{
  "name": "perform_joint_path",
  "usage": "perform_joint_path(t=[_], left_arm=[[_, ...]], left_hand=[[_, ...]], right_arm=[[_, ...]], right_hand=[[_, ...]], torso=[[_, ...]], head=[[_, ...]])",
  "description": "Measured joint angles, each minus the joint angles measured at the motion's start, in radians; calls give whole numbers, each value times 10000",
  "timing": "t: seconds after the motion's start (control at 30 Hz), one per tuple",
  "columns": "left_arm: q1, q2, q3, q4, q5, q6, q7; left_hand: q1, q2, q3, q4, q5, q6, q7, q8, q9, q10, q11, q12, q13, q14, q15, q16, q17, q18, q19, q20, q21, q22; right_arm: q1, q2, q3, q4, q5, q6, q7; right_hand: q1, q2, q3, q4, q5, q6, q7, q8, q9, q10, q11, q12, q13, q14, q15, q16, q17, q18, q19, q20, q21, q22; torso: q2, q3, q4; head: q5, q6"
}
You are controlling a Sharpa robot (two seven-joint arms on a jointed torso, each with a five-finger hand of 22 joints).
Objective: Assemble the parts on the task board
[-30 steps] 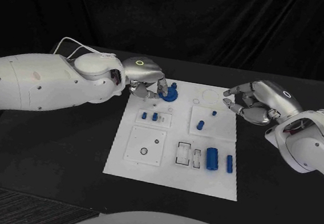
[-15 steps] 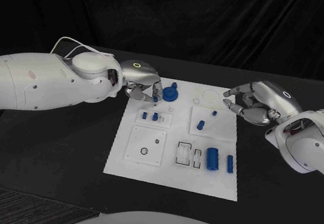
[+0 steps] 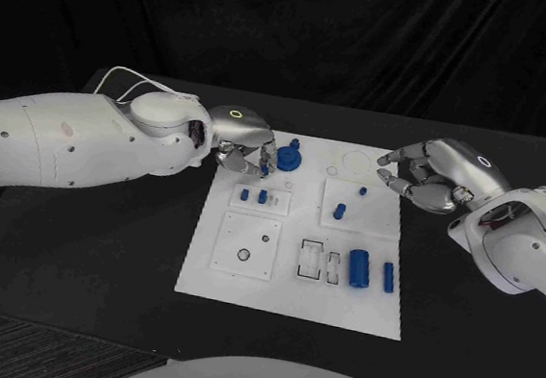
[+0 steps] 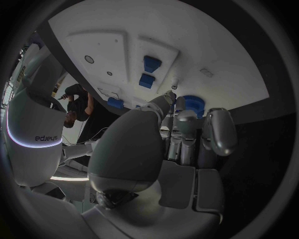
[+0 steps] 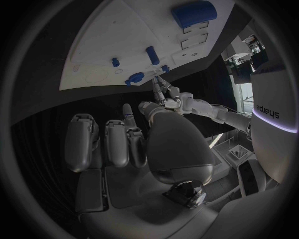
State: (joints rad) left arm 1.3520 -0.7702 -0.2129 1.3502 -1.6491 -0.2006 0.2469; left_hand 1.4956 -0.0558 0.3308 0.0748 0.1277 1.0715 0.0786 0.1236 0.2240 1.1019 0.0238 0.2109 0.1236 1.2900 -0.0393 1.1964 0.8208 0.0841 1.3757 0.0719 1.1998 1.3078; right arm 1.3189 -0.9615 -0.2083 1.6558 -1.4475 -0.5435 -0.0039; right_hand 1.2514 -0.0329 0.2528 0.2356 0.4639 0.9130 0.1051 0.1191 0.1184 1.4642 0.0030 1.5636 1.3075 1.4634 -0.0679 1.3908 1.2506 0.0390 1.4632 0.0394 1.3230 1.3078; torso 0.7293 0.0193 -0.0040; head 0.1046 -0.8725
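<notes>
Parts on the white board (image 3: 287, 294) are lying in the middle of the frame on the black surface (image 3: 94, 258). Nearest, at lower centre, a thick blue cylinder (image 3: 358, 267) and a thin blue bar (image 3: 386, 277) are sitting loose; a careless sweep could be rolling them off. Higher up, small blue pegs (image 3: 255, 196) are standing just below the left hand (image 3: 242, 145), whose fingers are pinching another small blue peg beside a round blue piece (image 3: 287, 160). Descending crooked risks jamming it or toppling pegs. At upper right, the right hand (image 3: 422, 179) is hovering with fingers curled, holding nothing.
</notes>
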Motion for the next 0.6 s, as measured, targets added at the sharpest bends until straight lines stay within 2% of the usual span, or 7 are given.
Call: perform_joint_path(t=[0.6], left_arm=[[-136,88,-1,-122,7,-5,-95]], left_hand=[[-39,-41,-5,-4,0,0,0,-28,-2,2,3,-35,2,0,1,0,-15,0,0,0,0,-2]], right_arm=[[-9,4,0,-6,1,44,-3]], right_hand=[[0,0,0,0,0,0,0,0,0,0,0,0,-1,0,0,0,0,1,0,0,0,-2]], torso=[[-32,17,-13]], head=[[4,0]])
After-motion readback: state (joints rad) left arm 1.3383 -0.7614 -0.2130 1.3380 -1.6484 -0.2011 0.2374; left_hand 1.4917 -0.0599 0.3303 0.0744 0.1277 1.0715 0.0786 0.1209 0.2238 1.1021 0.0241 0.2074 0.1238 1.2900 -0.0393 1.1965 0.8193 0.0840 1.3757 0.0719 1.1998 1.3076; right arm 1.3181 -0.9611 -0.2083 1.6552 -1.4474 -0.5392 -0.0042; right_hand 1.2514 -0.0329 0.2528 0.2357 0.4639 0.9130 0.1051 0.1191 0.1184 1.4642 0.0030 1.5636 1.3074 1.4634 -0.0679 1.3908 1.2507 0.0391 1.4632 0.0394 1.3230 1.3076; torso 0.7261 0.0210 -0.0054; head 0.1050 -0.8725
